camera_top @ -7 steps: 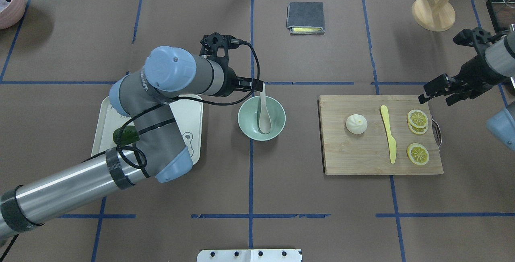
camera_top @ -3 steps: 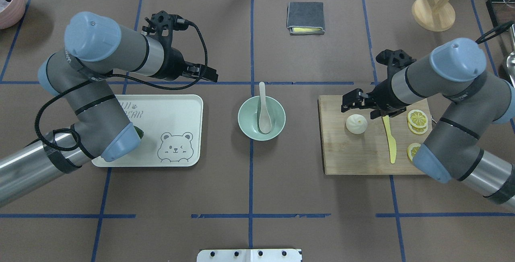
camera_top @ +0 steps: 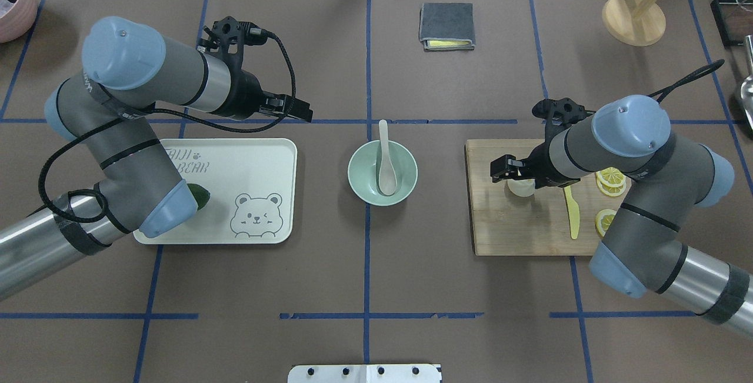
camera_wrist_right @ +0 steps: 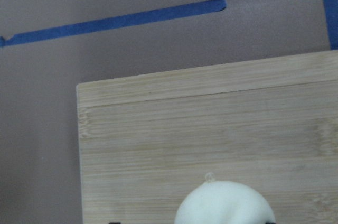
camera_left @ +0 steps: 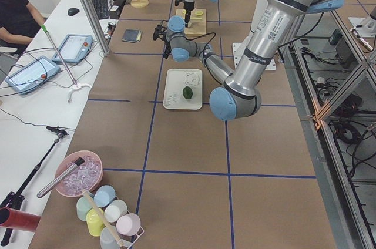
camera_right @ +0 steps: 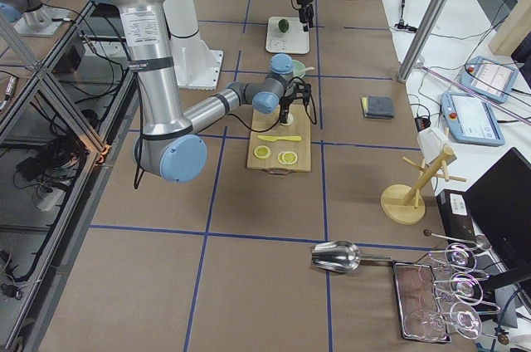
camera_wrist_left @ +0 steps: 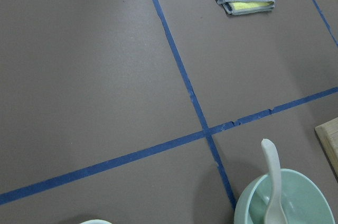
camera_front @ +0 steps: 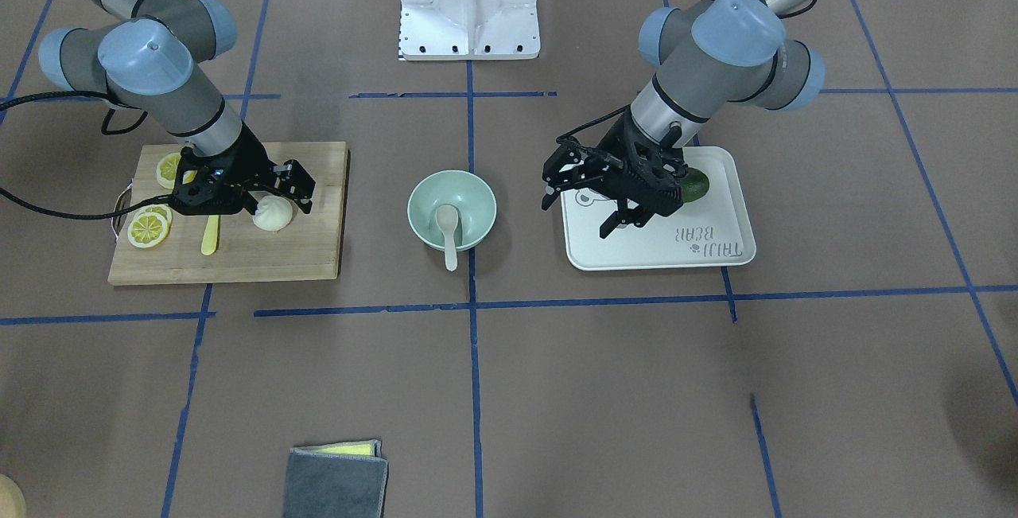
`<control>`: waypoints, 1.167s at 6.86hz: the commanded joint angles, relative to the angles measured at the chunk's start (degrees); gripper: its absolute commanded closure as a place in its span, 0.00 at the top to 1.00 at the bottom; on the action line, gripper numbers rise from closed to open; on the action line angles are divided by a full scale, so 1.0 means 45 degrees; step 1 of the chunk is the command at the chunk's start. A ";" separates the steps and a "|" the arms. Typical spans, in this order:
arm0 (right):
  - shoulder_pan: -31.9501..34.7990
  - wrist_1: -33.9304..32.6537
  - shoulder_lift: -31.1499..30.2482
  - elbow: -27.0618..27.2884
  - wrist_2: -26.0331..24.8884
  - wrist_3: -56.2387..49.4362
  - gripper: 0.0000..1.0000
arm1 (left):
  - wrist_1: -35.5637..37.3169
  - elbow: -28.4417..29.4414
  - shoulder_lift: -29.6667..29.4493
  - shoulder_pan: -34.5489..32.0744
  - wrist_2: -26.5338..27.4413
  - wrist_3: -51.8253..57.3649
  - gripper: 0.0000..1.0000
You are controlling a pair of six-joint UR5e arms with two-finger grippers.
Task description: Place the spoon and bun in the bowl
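Note:
The pale spoon (camera_top: 385, 162) lies in the mint-green bowl (camera_top: 359, 180), its handle leaning over the far rim; both also show in the front view, the spoon (camera_front: 448, 227) and the bowl (camera_front: 477, 198). My left gripper (camera_top: 303, 113) is open and empty, hanging left of the bowl above the tray's far edge. The white bun (camera_front: 273, 216) sits on the wooden board. My right gripper (camera_front: 276, 204) is open, low over the bun, one finger on each side. The right wrist view shows the bun (camera_wrist_right: 224, 203) at its bottom edge.
The wooden cutting board (camera_top: 517, 224) also holds a yellow knife (camera_top: 572, 212) and lemon slices (camera_top: 612, 177). A white bear tray (camera_top: 235, 171) with a green avocado (camera_top: 200, 196) lies left of the bowl. A grey cloth (camera_top: 447, 25) and a wooden stand (camera_top: 634, 18) are at the back.
My left gripper drew back to the left. My right arm swung in from the right and came down over the bun.

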 commanded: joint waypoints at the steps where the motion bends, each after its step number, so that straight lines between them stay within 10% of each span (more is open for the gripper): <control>1: -0.0002 -0.0169 -0.0022 0.0169 -0.0031 -0.0250 0.01 | -0.0005 0.0012 -0.0001 0.0020 -0.0002 -0.0007 0.95; 8: -0.0388 -0.0912 0.2196 0.0992 0.0284 0.0986 0.00 | -0.0064 -0.2467 0.1676 -0.0562 -0.0138 -0.0008 0.99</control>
